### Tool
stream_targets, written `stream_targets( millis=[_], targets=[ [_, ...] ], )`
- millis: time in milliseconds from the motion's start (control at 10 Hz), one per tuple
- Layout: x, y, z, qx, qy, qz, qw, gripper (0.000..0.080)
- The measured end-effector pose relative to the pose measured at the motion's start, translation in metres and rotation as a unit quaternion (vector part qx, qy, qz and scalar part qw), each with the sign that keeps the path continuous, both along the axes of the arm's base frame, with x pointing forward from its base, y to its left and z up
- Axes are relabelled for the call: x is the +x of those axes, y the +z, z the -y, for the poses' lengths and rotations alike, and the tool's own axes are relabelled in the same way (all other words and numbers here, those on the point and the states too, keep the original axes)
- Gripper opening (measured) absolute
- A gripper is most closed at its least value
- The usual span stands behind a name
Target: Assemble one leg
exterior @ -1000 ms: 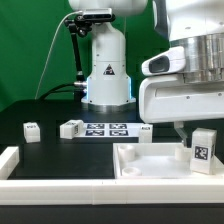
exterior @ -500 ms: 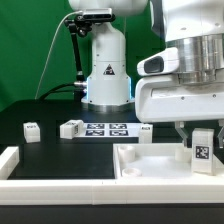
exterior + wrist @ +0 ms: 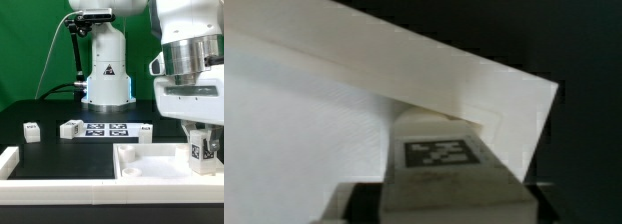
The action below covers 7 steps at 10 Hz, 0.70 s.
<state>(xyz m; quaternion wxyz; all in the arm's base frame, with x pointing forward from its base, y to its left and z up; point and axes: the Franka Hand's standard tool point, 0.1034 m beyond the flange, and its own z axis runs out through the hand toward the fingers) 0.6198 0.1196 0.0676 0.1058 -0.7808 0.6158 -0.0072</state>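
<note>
- Leg (image 3: pixel 201 151): small chunky white block with a black-and-white square tag on its facing side, upright at the exterior view's right, over the inside of the white tray; whether touching the tray floor cannot be told.
- Same leg (image 3: pixel 441 152) in the wrist view: tagged face up close, set against the white tray (image 3: pixel 331 110), with a pale tray wall slanting across and black behind it.
- Gripper (image 3: pixel 202 140): reaching straight down from above, fingers on either side of the leg and closed against it, holding it; grey finger edges visible low in the wrist view on both sides of the block.
- Nearest in the exterior view: long white rail (image 3: pixel 60 186) across the front edge, with a short raised white end piece (image 3: pixel 8 158) at the exterior view's left.
- Tray (image 3: pixel 150 162): large, white, raised walls, taking up the near right of the table.
- Table (image 3: pixel 60 150): flat black surface, bare between the front rail and the small parts.
- Middle ground, left to right in the exterior view: one small white tagged block (image 3: pixel 31 130), a second slightly larger one (image 3: pixel 72 128), then the flat marker board (image 3: pixel 107 128) lying just beside it, then another small tagged block (image 3: pixel 145 130) near the tray's far wall.
- Arm's bulky white and grey wrist (image 3: pixel 195 60) filling the upper right, blocking the scene behind it.
- Farther back: white robot base (image 3: pixel 106 65) with a triangle label, standing behind the marker board, with a black cable (image 3: pixel 52 55) looping to its left.
- Farthest: green backdrop (image 3: pixel 30 50).
</note>
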Motion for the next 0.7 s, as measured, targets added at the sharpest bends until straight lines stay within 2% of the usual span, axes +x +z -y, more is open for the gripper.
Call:
stream_targets(
  millis=[100, 200, 300, 400, 700],
  targets=[
    [-0.0003, -0.0001, -0.0015, 0.012, -0.046, -0.007, 0.999, 0.0296],
    [-0.0009, 0.0001, -0.0059, 0.035, -0.158, -0.023, 0.987, 0.0296],
    [-0.0014, -0.0001, -0.008, 0.049, -0.217, -0.033, 0.974, 0.0296],
    [-0.0021, -0.0005, -0.0097, 0.068, -0.291, -0.046, 0.953, 0.0295],
    [-0.0007, -0.0005, -0.0092, 0.097, -0.418, -0.065, 0.901, 0.0295]
  ],
)
